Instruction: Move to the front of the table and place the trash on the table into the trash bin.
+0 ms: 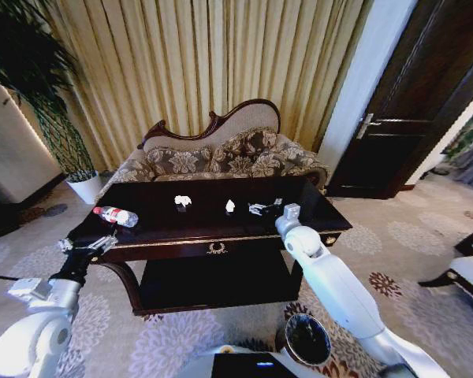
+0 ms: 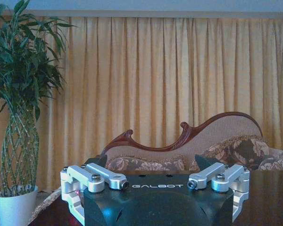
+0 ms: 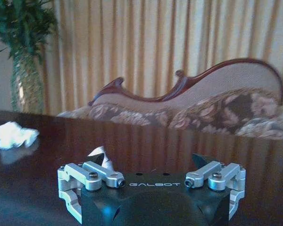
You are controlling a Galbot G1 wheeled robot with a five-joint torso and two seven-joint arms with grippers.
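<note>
I'm parked before the dark glossy wooden table (image 1: 221,236); round brown bin (image 1: 307,339) beside my base. Right gripper (image 1: 262,209), fingers spread wide and empty, reaches the small white scrap (image 1: 230,206); closing comes next. Left gripper (image 1: 102,242), also spread, sits near the clear red-labelled bottle (image 1: 116,215).

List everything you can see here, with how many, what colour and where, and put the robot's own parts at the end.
table: one, dark glossy wood with gold trim, centre of the room before the sofa.
bottle: one, clear with red label, lying at the table's left end.
crumpled scraps: two, white, mid-table, the second nearer the right gripper.
trash bin: one, dark brown with black liner, on the carpet beside the right arm.
sofa: one, floral with carved wooden back, behind the table.
plant: one, green in a white pot, far left.
curtains: gold, back wall.
door: one, dark, right.
left gripper: open, at the table's left front edge.
right gripper: open, over the tabletop's right part.
</note>
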